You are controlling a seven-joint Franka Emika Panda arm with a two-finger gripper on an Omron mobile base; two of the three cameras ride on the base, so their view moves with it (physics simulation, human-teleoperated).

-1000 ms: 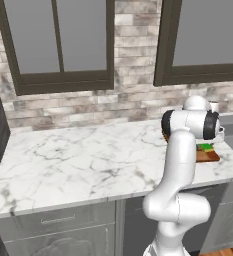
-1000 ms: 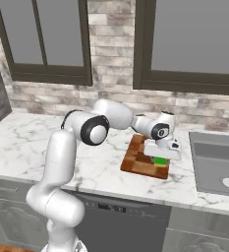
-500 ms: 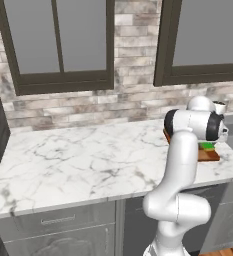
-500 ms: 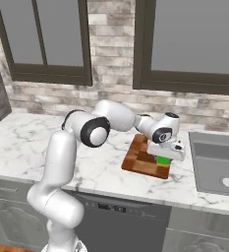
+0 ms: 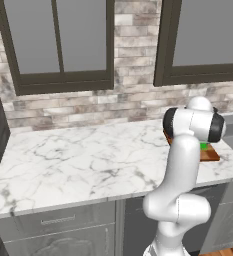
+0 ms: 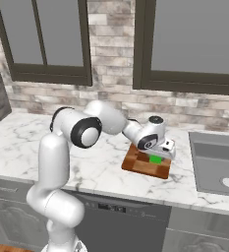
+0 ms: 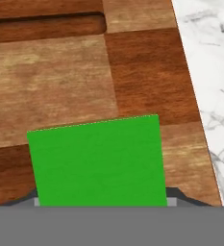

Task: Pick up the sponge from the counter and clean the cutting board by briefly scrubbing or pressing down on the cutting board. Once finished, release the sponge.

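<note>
Sponge on the board, near its edge
The jaws clamp the sponge (image 7: pixel 98 161) over the cutting board (image 7: pixel 60 81); scrubbing toward the worktop (image 7: pixel 209 72) risks sliding off.

Brick wall (image 5: pixel 133 95), 2 dark-framed windows (image 5: pixel 58 45)

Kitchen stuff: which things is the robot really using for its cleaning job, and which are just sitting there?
For the job:
- sponge, green, lying on the board under the hand
- cutting board, brown wood
- counter, white marble under the board
- gripper, low over the sponge

Just there:
- sink, right of the board
- windows
- brick wall
</note>
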